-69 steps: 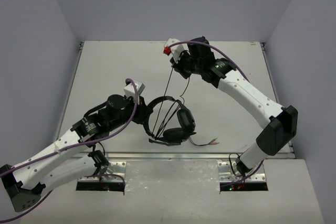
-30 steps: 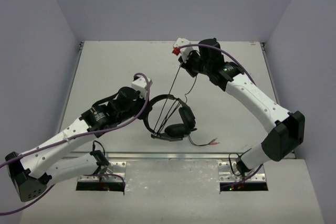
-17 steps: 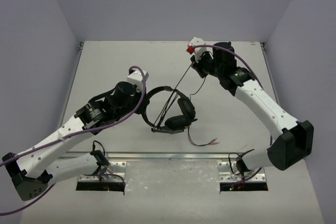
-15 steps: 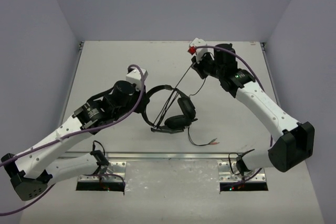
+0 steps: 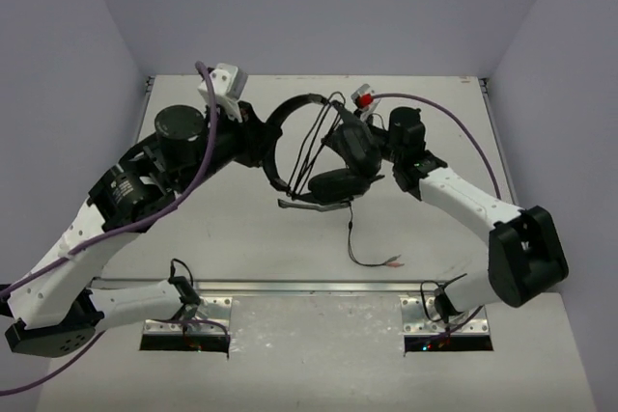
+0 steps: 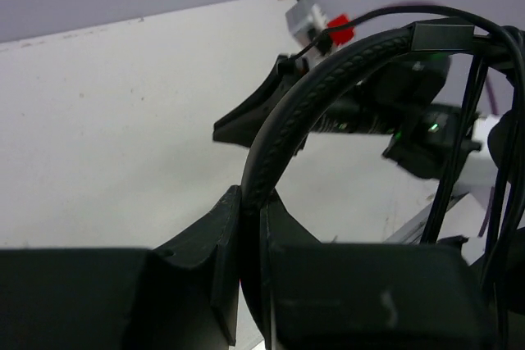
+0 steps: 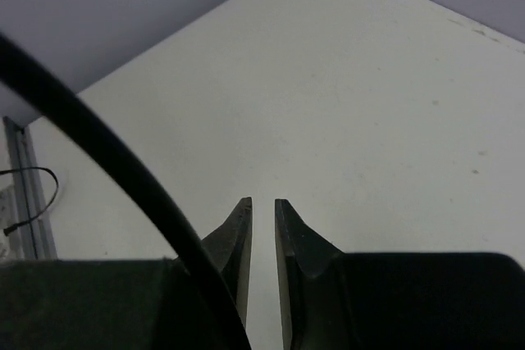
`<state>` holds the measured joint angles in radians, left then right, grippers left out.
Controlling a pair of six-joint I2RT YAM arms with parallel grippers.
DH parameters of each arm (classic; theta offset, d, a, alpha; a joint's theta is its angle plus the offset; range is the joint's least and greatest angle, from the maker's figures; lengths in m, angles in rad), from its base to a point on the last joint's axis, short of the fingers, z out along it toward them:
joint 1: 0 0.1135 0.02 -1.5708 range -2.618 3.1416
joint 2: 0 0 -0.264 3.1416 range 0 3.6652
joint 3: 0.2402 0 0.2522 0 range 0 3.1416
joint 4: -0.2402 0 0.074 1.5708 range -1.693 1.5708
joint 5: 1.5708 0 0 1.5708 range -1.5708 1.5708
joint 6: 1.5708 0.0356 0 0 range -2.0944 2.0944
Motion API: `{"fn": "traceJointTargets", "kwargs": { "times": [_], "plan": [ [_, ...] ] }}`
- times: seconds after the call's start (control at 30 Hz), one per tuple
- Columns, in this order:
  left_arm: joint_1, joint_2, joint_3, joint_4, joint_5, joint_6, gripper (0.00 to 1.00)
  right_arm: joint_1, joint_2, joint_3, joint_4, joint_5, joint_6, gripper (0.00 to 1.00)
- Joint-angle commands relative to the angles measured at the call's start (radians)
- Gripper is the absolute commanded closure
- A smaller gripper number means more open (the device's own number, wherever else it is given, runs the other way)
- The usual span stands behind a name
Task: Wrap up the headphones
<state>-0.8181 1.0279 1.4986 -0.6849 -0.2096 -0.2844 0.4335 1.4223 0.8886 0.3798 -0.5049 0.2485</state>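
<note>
Both arms up, seen from above: left gripper (image 5: 259, 147) pinching the headphones (image 5: 333, 183) by the headband (image 5: 290, 108), held above the table (image 5: 290, 238) near its far middle; right gripper (image 5: 375, 132) just beside the upper earcup (image 5: 352, 147); loose cable (image 5: 350, 238) trailing down onto the table

From the left wrist: clamped tight on the ribbed headband, thin cable strands running alongside on the right

From the right wrist: slightly parted, nothing between the fingers, black cable crossing in front on the left

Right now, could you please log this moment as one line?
left fingers: shut on headband | right fingers: slightly apart, empty | cable end: on table
</note>
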Motion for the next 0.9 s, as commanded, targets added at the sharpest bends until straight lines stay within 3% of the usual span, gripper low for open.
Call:
{"fn": "traceJointTargets", "kwargs": {
  "times": [0.0,0.1,0.17,0.3,0.47,0.57,0.7,0.87],
  "plan": [
    [-0.009,0.033,0.164,0.065,-0.071,-0.073,1.0,0.104,0.082,0.01,0.297,-0.031,0.153,0.83],
    [-0.009,0.119,0.3,-0.019,-0.237,-0.133,1.0,0.172,0.173,-0.002,0.404,-0.006,0.184,0.86],
    [-0.009,0.184,0.382,-0.088,-0.321,-0.203,1.0,0.194,0.252,0.007,0.471,-0.014,0.208,0.96],
    [-0.001,0.267,0.433,-0.12,-0.68,-0.248,1.0,0.243,0.336,-0.014,0.527,-0.02,0.273,0.98],
    [0.241,0.49,0.667,-0.229,-0.536,-0.274,1.0,0.278,0.302,-0.164,0.643,0.006,0.294,0.99],
    [0.301,0.583,0.75,-0.238,-0.551,-0.265,1.0,0.303,0.244,-0.267,0.648,0.046,0.311,0.99],
    [0.442,0.693,0.813,-0.298,-0.496,-0.372,1.0,0.396,0.146,-0.313,0.527,0.132,0.243,0.99],
    [0.508,0.732,0.735,-0.271,-0.602,-0.374,1.0,0.528,0.003,-0.275,0.245,0.245,0.103,0.99]
  ]
}}
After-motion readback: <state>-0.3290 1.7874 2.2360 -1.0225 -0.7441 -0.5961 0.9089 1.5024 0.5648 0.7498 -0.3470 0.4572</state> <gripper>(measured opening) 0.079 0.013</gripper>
